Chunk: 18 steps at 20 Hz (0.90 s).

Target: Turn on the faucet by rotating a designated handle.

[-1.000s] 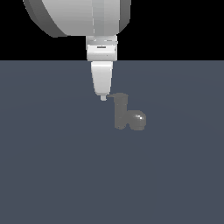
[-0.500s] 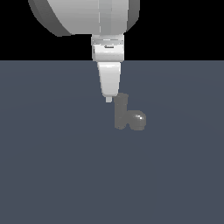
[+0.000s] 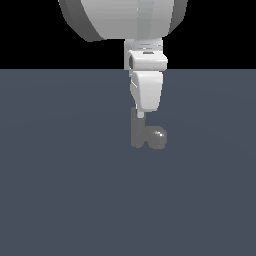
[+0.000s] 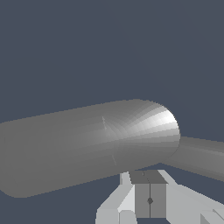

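The faucet [image 3: 137,134] is a short dull-grey upright cylinder with a glossy bulb [image 3: 158,138] at its base on the exterior view's right. My gripper [image 3: 141,115] hangs straight down from the white arm, its tip at the cylinder's top and covering it. The handle is hidden there. In the wrist view the faucet body [image 4: 87,144] fills the middle, and a thinner grey bar [image 4: 202,156], likely the handle, runs off from its rounded end. The gripper [image 4: 149,200] is shut, pads together, with nothing between them, right beside that junction.
A flat dark blue-grey floor [image 3: 60,200] surrounds the faucet. The bulky white arm [image 3: 125,20] fills the upper part of the exterior view above the fixture.
The gripper has moved toward the exterior view's right and slightly down, from beside the faucet's top to directly over it, now covering the lever. The faucet body has not moved.
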{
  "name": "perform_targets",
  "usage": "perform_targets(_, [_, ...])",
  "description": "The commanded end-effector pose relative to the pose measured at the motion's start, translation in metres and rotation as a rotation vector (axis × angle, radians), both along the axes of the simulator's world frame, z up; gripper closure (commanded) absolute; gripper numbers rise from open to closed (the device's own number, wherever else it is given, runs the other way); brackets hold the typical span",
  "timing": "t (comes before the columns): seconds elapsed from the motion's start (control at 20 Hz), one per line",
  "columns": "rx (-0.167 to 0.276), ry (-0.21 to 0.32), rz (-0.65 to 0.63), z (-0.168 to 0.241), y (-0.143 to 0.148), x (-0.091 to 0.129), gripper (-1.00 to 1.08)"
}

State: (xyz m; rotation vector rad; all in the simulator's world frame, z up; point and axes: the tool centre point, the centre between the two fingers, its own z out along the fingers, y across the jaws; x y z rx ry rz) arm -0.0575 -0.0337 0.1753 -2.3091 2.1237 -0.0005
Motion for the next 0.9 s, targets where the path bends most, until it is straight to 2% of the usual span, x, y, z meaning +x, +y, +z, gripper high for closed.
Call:
perform_targets(0.0, [0.0, 0.0, 0.0, 0.0, 0.0, 0.0, 1.08])
perform_targets(0.85, [-0.003, 0.003, -0.036, -0.002, -0.077, 0.039, 1.08])
